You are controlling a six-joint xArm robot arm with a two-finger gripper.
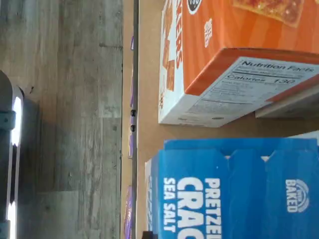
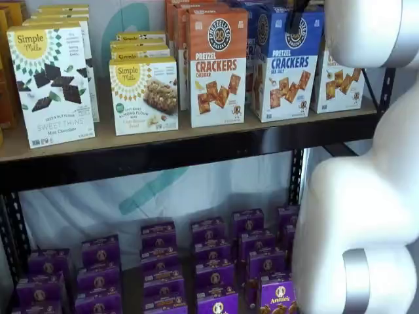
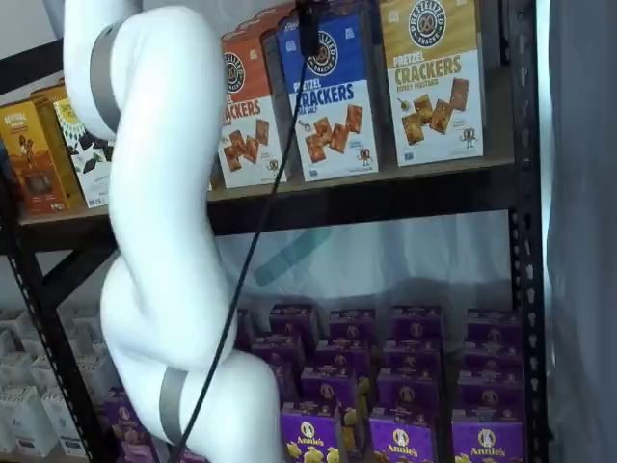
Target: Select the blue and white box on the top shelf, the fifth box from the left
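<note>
While the gripper [image 3: 310, 27] hangs at the upright blue and white box's [image 3: 333, 96] top edge, box directly below; finger gap unreadable, grasp undetermined.

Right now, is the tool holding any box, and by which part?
Cannot be told. The tool shows only as a dark shape at the top edge of the blue and white box on the top shelf; no grip is visible.
</note>
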